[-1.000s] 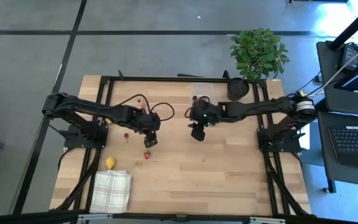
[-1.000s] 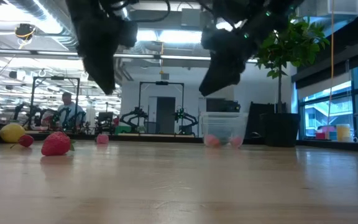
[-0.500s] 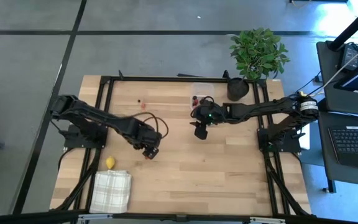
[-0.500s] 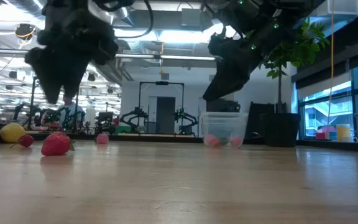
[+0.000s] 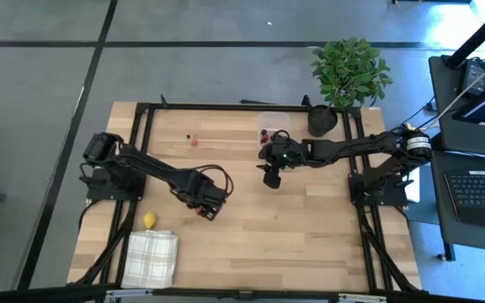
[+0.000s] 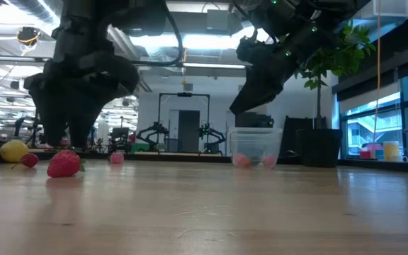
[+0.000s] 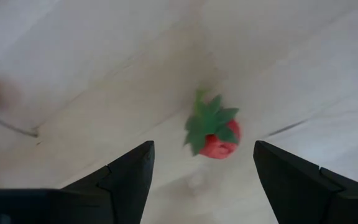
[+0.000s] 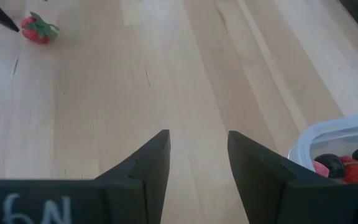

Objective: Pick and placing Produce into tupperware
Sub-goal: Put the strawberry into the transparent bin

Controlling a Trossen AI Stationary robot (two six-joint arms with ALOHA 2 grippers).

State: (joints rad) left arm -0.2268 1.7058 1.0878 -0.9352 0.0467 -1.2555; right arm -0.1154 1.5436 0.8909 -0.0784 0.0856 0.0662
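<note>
Your left gripper [image 7: 201,180] hangs with jaws spread above the strawberry [image 7: 213,132] on the tabletop [image 5: 310,227]. It looks light and smooth, likely to roll; pinch the red body, not the leaves. The right gripper [image 8: 197,163], jaws open, waits near the tupperware [image 8: 337,146].

A light wooden table [image 5: 293,227] in a black frame was set on a grey floor [image 5: 226,50] crossed by dark lines. A potted green plant [image 5: 349,71] stood at its far right corner, and a desk with a keyboard [image 5: 477,189] was placed beside it. Beyond, a workshop hall was lit by ceiling lights [image 6: 190,41] and by windows [image 6: 377,120] at the right.
</note>
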